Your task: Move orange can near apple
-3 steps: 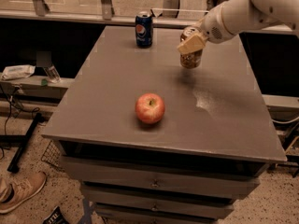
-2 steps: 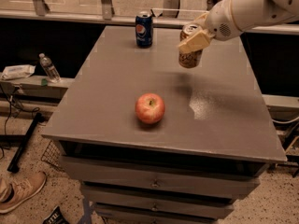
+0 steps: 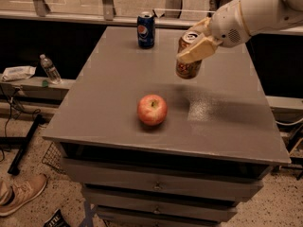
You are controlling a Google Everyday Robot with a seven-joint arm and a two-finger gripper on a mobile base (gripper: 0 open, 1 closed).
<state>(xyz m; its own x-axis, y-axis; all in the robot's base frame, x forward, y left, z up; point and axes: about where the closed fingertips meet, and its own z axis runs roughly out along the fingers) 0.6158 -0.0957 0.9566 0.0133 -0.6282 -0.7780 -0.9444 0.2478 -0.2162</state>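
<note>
One broad grey worktop (image 3: 102, 103) fills most of the view, sitting on a cabinet of drawers (image 3: 156, 186). From the upper right a thick white arm (image 3: 258, 8) reaches in over its far right part. At the arm's end the tan hand (image 3: 193, 45) is clamped on the orange can (image 3: 188, 70). One finger (image 3: 195, 50) lies across the can's upper body on the near side, and the can's silver top shows just above it. The can hangs from the hand a little tilted, its lower half sticking out below the finger. It appears to be held clear of the worktop rather than standing on it.

The apple (image 3: 152, 109) rests on the worktop nearer the front edge, below and left of the held can in the view. The two are apart, with bare surface between them. A dark blue Pepsi can (image 3: 146, 30) stands upright near the far edge, left of the hand and well away from the apple. Off the worktop at the left, a small clear water bottle (image 3: 49, 69) stands on a low ledge.
</note>
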